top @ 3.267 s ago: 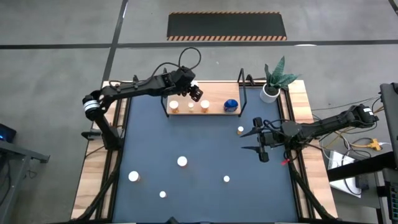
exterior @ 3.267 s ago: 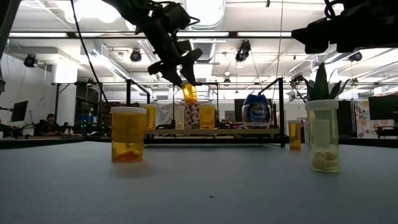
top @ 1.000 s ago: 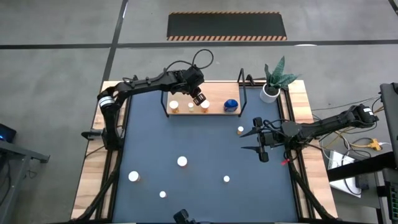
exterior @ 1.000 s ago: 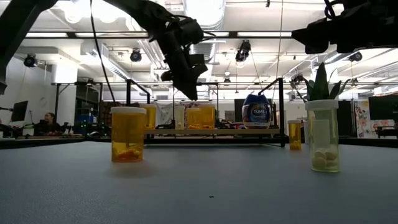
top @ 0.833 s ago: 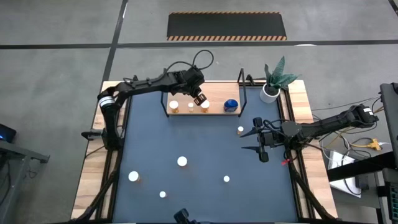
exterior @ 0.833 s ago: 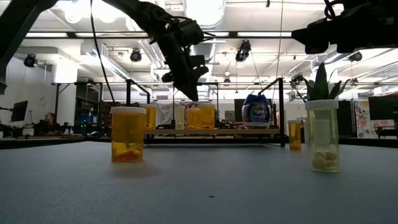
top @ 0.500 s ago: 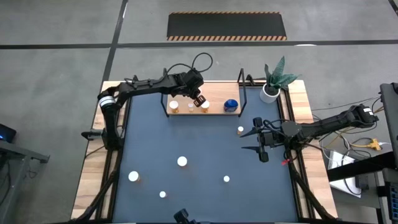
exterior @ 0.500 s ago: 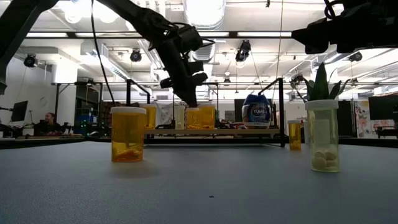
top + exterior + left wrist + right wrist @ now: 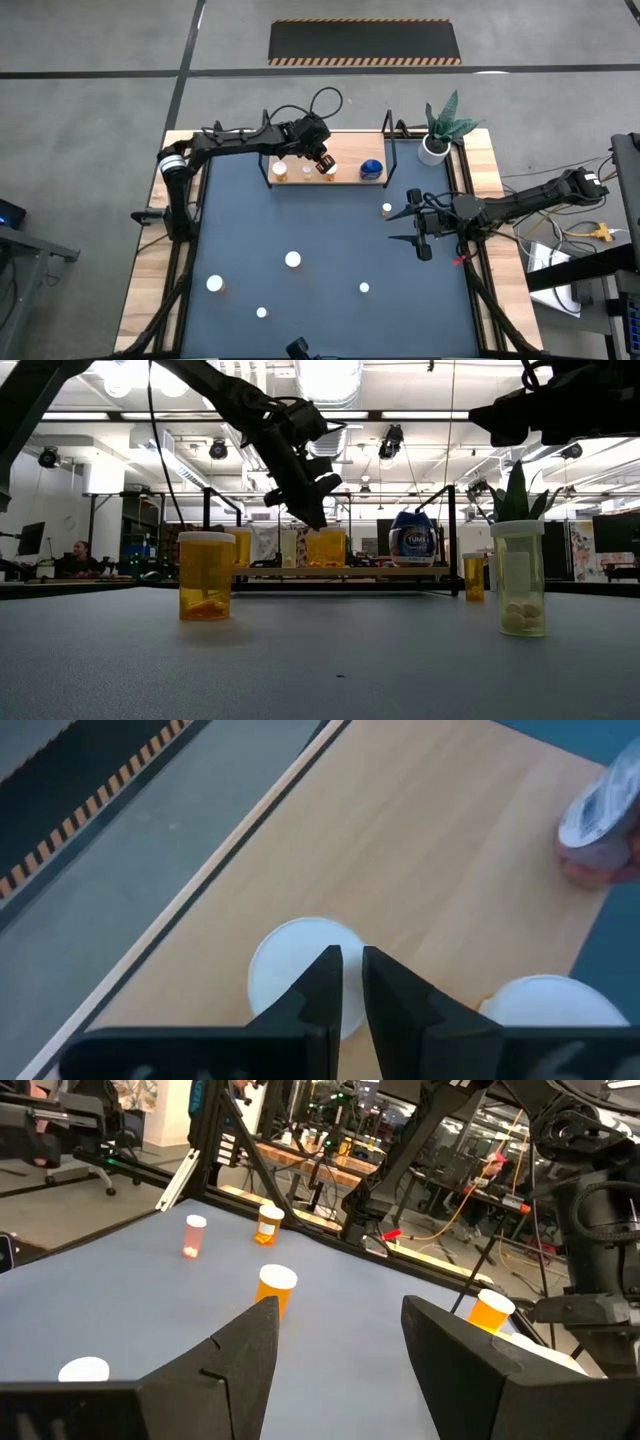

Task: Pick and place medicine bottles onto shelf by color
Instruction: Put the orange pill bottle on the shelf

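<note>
The shelf point(image 9: 345, 172) stands at the mat's far edge. On it are three white-capped orange bottles point(image 9: 280, 170) point(image 9: 306, 172) point(image 9: 329, 169) and a blue bottle point(image 9: 372, 168). My left gripper point(image 9: 350, 982) is shut and slants down over the white cap point(image 9: 290, 970) of one shelf bottle point(image 9: 328, 548). Another cap point(image 9: 540, 1002) lies beside it. Several orange bottles stand upright on the mat point(image 9: 292, 260) point(image 9: 215, 284) point(image 9: 386, 210). My right gripper point(image 9: 335, 1350) waits open at the mat's right side point(image 9: 413, 226), holding nothing. My left gripper's shut fingertips point(image 9: 330, 970) stand right at the top of the white cap point(image 9: 290, 970), coming from above at a slant. I cannot tell whether they touch it.
A potted plant point(image 9: 437, 140) stands at the far right corner beside the shelf's black wire end point(image 9: 390, 135). More bottles stand near the front of the dark-blue mat point(image 9: 261, 313) point(image 9: 364, 288). Wooden strips point(image 9: 150, 290) border the mat on both sides.
My left gripper has sunk a little toward the bottles on the shelf and tipped to a less steep slant. The bottles have stayed where they were.
</note>
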Robot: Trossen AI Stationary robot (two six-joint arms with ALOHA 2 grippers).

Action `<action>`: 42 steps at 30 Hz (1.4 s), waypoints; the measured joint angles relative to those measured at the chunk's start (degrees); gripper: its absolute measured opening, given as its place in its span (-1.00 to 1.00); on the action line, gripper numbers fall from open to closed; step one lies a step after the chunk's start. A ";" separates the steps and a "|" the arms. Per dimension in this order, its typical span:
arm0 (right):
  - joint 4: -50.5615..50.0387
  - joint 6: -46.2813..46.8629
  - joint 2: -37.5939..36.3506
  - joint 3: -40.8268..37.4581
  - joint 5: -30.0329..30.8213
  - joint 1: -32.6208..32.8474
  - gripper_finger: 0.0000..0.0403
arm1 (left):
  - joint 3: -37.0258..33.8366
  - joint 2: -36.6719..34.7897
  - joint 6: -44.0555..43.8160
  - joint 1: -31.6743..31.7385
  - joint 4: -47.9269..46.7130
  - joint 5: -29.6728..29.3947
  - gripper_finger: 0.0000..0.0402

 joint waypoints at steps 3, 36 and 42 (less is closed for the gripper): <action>0.00 -0.02 0.00 0.00 0.01 0.00 0.01 | 0.00 0.00 -0.01 -0.04 0.66 0.30 -0.87; -0.39 0.02 0.02 0.00 0.09 0.00 0.01 | -0.68 -1.33 3.05 0.99 -4.93 -5.76 -0.87; -0.39 0.02 0.02 0.00 0.11 0.00 0.01 | -0.68 -1.33 3.05 0.99 -3.84 -5.72 -0.87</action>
